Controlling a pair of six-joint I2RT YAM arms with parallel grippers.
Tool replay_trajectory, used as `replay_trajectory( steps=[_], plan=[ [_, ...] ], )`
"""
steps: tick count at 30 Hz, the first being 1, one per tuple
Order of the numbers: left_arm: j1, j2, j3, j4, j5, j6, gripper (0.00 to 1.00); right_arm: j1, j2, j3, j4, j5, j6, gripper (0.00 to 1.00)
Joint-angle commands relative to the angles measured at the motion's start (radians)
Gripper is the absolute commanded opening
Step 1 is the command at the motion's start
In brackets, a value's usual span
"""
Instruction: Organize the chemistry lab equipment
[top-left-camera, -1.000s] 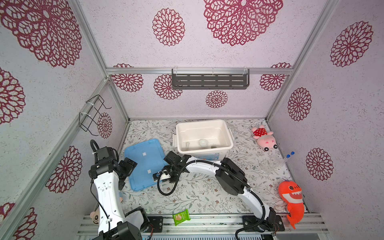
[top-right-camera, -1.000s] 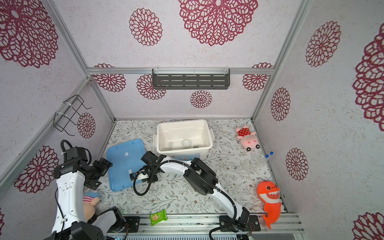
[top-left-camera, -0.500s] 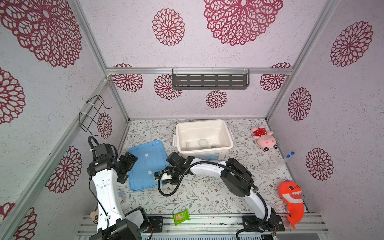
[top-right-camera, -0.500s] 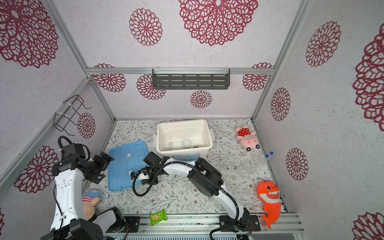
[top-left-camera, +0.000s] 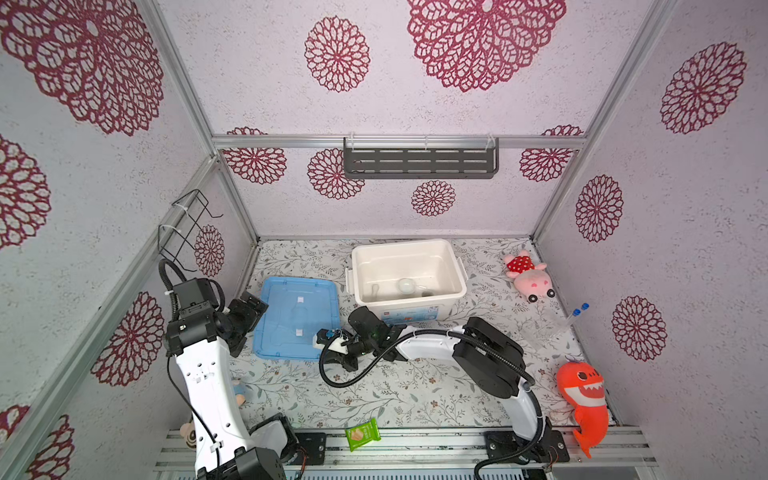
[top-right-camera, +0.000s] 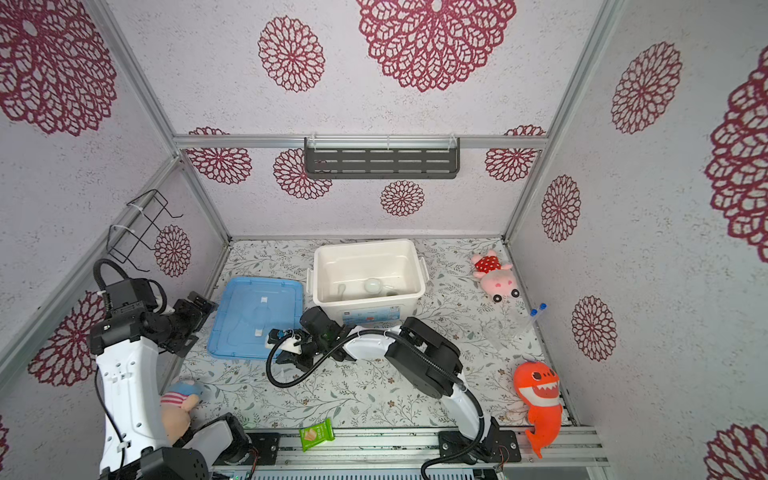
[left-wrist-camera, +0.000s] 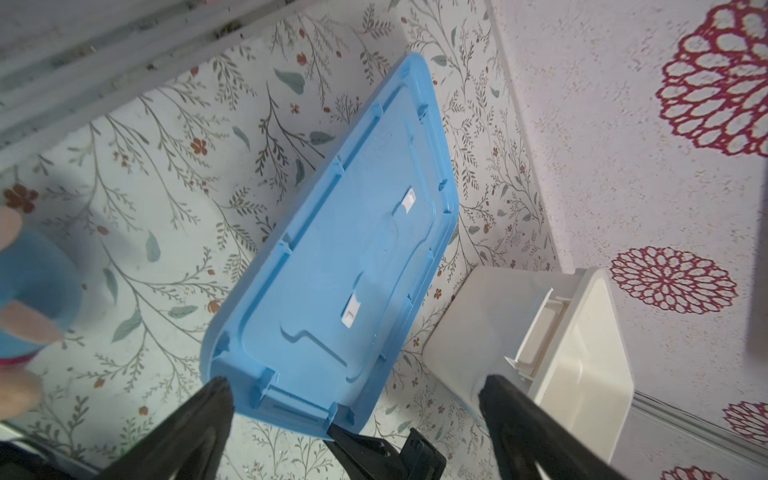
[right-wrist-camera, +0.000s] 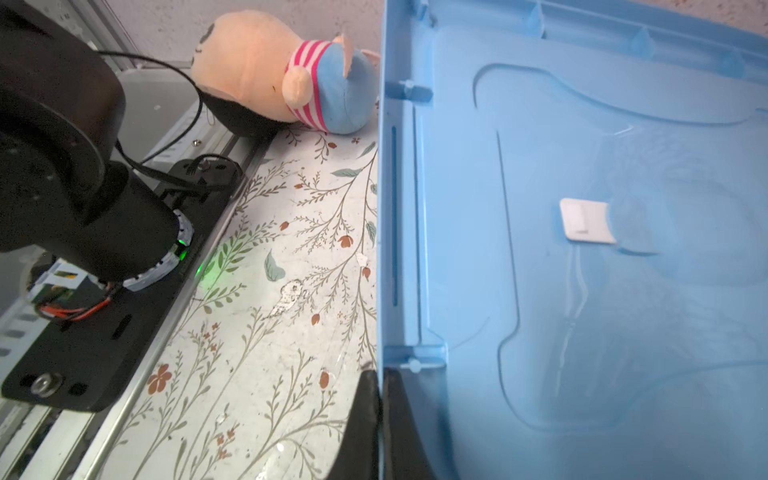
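My R gripper (right-wrist-camera: 380, 386) is pinched shut on the blue lid's (top-left-camera: 297, 320) thin rim, at its front right corner. Go slow and keep it flat, or it slips. My L gripper (left-wrist-camera: 355, 380) is wide open, holding nothing, by the lid's left edge; it could help. The blue-cap tubes (top-left-camera: 577, 312) lie at the bench's (top-left-camera: 415, 386) right edge. One white dish (top-left-camera: 406, 284) sits in the white bin (top-left-camera: 455, 266) near the back edge, maybe w/ glass bits too.

Blue lid (top-left-camera: 286, 332) beside white bin (top-left-camera: 409, 305). Pink plush (top-left-camera: 525, 276), orange shark plush (top-left-camera: 582, 399) near right wall; green snack packet (top-left-camera: 363, 434) at front edge.
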Motion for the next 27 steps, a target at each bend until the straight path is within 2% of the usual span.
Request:
replay_trajectory(
  steps=[1,2,5,7,9,12,15,19,24,27],
  plan=[
    [0.007,0.003,0.046,-0.026,-0.156,0.08,0.97,-0.011,-0.053,-0.027,0.239,-0.006,0.134,0.0],
    [0.008,0.003,0.038,-0.025,-0.158,0.097,0.97,-0.012,-0.056,-0.049,0.291,-0.003,0.158,0.0],
    [0.05,0.038,-0.026,-0.02,-0.051,0.127,0.97,-0.014,-0.053,-0.099,0.432,-0.016,0.209,0.0],
    [0.086,0.074,-0.045,-0.053,0.024,0.134,0.97,-0.017,-0.048,-0.104,0.461,-0.041,0.227,0.0],
    [0.116,0.074,-0.082,-0.027,0.152,0.131,0.97,-0.016,-0.049,-0.107,0.469,-0.055,0.229,0.0],
    [0.12,0.047,-0.172,0.095,0.326,0.057,0.97,-0.016,-0.051,-0.128,0.496,-0.05,0.228,0.0],
    [0.122,0.041,-0.259,0.182,0.439,-0.027,0.98,-0.017,-0.05,-0.123,0.499,-0.061,0.223,0.0],
    [0.12,0.084,-0.322,0.249,0.607,-0.06,0.76,-0.017,-0.034,-0.101,0.487,-0.098,0.218,0.0],
    [0.119,0.085,-0.284,0.165,0.538,-0.009,0.65,-0.016,-0.019,-0.067,0.472,-0.121,0.225,0.0],
    [0.119,0.057,-0.288,0.177,0.532,-0.019,0.49,-0.015,-0.012,-0.06,0.461,-0.116,0.217,0.0]
  ],
)
